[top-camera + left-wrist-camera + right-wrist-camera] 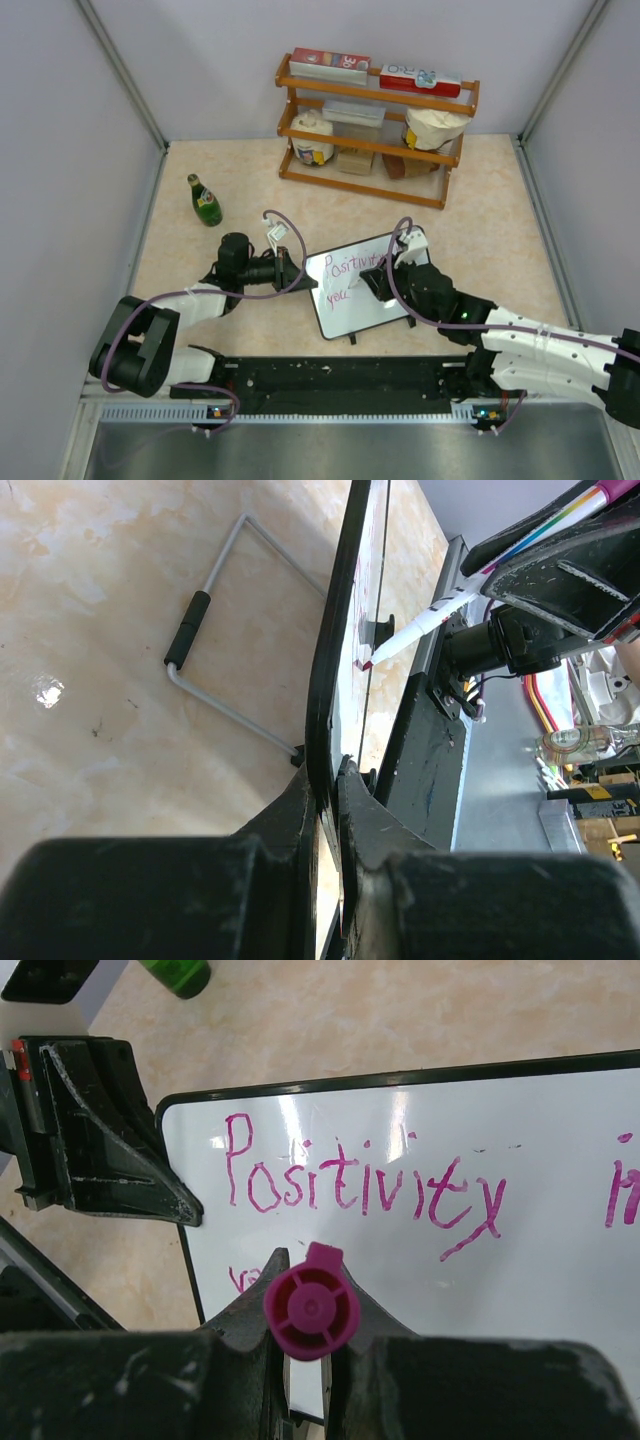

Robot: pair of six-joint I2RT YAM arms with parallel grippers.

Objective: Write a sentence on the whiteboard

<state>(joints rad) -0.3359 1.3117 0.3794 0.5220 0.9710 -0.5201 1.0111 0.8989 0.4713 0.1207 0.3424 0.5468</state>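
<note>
Left gripper (292, 268) clenched on left edge of small black-framed white whiteboard (350, 312), mid-desk. Right gripper (380, 283) grasps white, pink-capped marker (312, 1305), tip touching board under purple-pink handwritten sentence (360, 1185).

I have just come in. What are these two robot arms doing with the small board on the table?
The left arm's jaws are shut on the left edge of the small white board with the thin black frame, steadying it. The right arm's jaws grip a white marker with a pink end, its tip against the board. The pink handwritten sentence is unfinished: the top line starts with "Positivity", and a second line is only begun below it.
</note>
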